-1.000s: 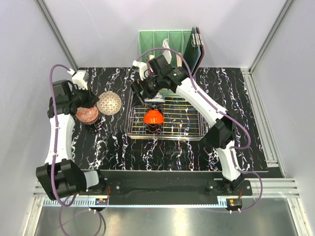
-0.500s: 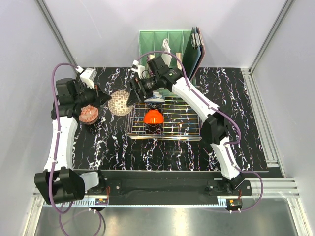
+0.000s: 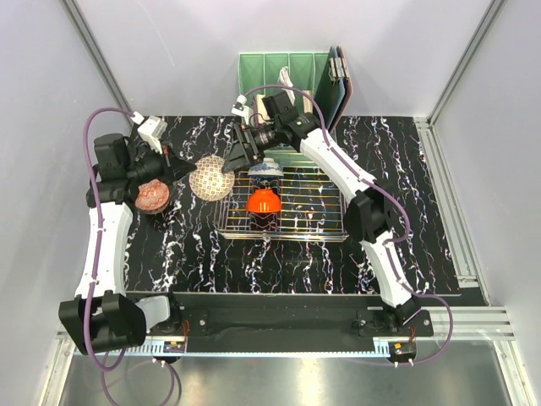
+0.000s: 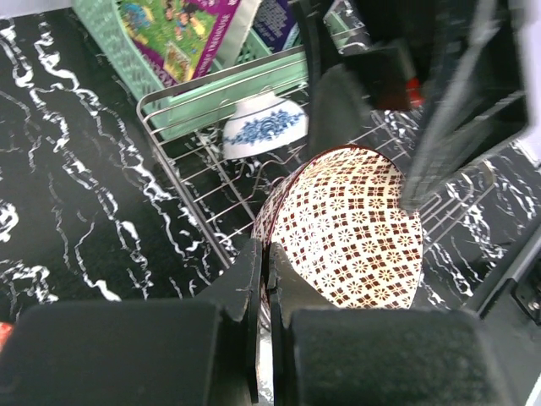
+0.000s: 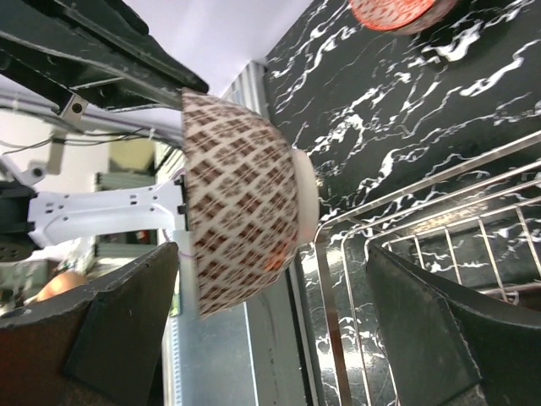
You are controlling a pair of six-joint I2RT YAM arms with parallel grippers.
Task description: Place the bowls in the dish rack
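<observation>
My left gripper (image 3: 189,170) is shut on the rim of the cream lattice bowl (image 3: 211,178) and holds it roughly level in the air at the left end of the chrome wire dish rack (image 3: 321,227). In the left wrist view my fingers (image 4: 254,279) pinch the lattice bowl's rim (image 4: 355,228). My right gripper (image 3: 237,157) is open just beside the bowl. In the right wrist view the lattice bowl (image 5: 245,203) hangs ahead, between the spread fingers (image 5: 118,330). An orange-red bowl (image 3: 264,201) and a white-blue bowl (image 3: 265,173) stand in the rack. A pink-red bowl (image 3: 152,196) lies on the table at the left.
A green slotted organizer (image 3: 275,72) with books stands behind the rack, a dark folder (image 3: 336,85) leaning at its right. The table (image 3: 406,194) is black marble pattern. Grey walls close in on both sides. The two arms are close together over the rack's left end.
My left gripper lifted the lattice bowl off the table and carried it right toward the rack. My right gripper hardly moved from the rack's left end.
</observation>
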